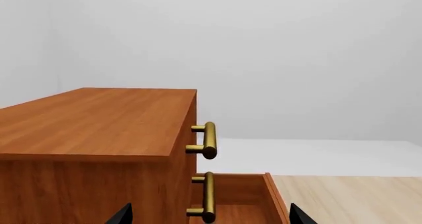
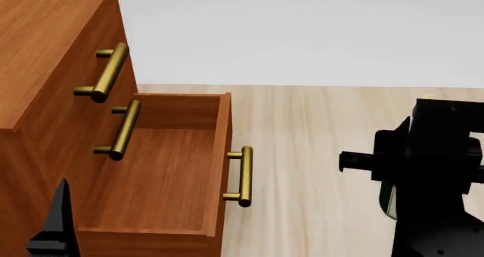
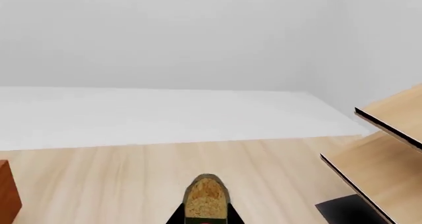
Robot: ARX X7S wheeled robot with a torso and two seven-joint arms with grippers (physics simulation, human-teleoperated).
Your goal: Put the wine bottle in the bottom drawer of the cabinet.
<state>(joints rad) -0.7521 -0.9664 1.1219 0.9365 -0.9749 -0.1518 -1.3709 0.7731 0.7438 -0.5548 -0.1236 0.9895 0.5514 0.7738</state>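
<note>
Carrying the wine bottle (image 3: 205, 197) toward the open bottom drawer (image 2: 162, 177).

Right gripper (image 3: 205, 215) is closing on the bottle, cork showing low centre of its wrist frame. Left gripper (image 1: 207, 216) is showing only fingertips; spread looks wide, empty. Drawer is standing pulled out from the cabinet (image 1: 86, 135), lower left of the head frame. Next: swinging leftward over the drawer, then lowering.
</note>
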